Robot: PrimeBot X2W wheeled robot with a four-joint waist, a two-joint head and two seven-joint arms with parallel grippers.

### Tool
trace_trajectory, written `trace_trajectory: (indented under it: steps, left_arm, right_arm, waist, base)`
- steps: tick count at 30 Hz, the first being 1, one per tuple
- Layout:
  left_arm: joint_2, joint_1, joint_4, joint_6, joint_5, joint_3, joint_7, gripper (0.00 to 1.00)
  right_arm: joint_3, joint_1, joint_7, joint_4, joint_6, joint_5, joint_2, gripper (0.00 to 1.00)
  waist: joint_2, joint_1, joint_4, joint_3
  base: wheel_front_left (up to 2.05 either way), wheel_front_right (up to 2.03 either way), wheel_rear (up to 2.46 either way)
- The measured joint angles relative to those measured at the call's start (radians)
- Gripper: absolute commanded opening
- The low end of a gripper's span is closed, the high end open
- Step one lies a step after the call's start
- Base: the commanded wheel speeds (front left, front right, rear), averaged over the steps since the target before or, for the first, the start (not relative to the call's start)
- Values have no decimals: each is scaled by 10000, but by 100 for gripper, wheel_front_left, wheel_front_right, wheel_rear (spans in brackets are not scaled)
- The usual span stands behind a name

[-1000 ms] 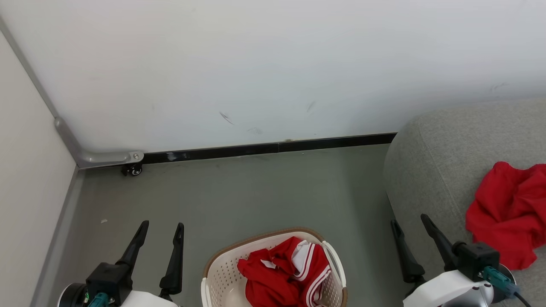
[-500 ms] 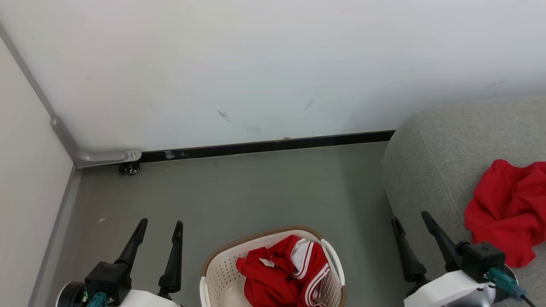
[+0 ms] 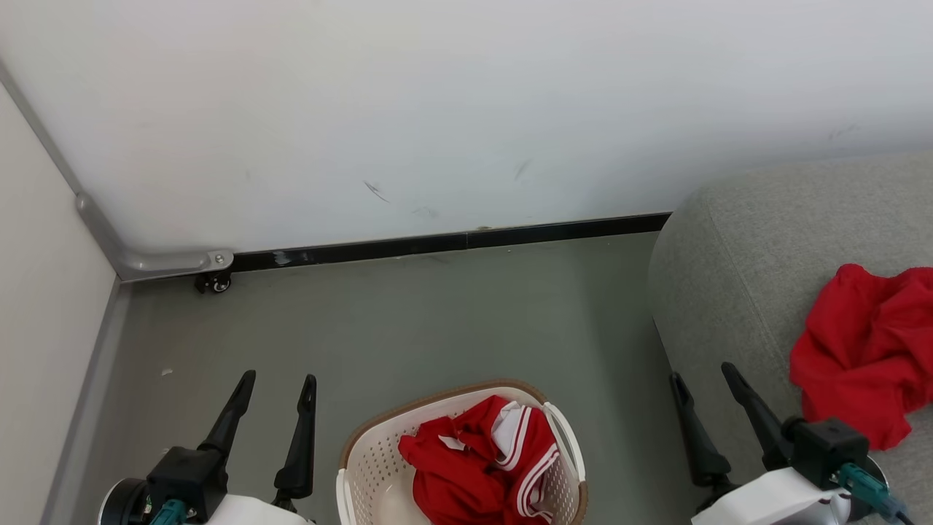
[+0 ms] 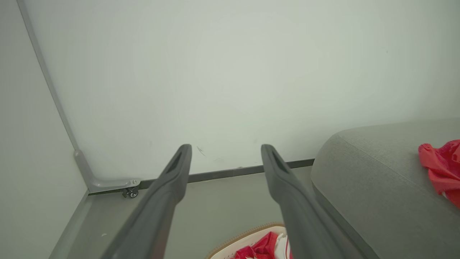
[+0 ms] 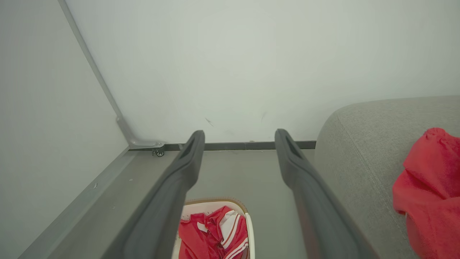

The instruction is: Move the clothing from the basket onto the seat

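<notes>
Vs a second ago: the whole head view has slid, with everything a touch higher and further left in frame, so the camera moved and the things did not. Both grippers match the earlier pose.

Left gripper (image 3: 279,377) is low left, fingers spread, holding nothing. Right gripper (image 3: 700,370) is low right, also spread and empty.

Basket (image 3: 379,467) stands on the floor (image 3: 437,313) between the two grippers, apart from both, its near end cut off by the bottom edge. Striped red garment (image 3: 503,452) lies crumpled inside; its lower part is cut off.

Plain red garment (image 3: 860,357) lies bunched on the sofa (image 3: 736,255), just right of the right gripper and not touching it, clipped by the right edge. Any logo can't be made out.

Beyond are the black skirting (image 3: 452,240), a small caster (image 3: 211,283) and the white wall (image 3: 437,109).
</notes>
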Motion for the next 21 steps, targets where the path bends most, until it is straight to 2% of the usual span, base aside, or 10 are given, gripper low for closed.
trace_trajectory:
  steps: [21]
  left_arm:
    - [-65,0,36,-253,268,-98,-2,100]
  right_arm:
    - [82,276,192,-610,0,0,6,100]
  waist:
    - [0,0,-142,285]
  base:
    - [0,0,0]
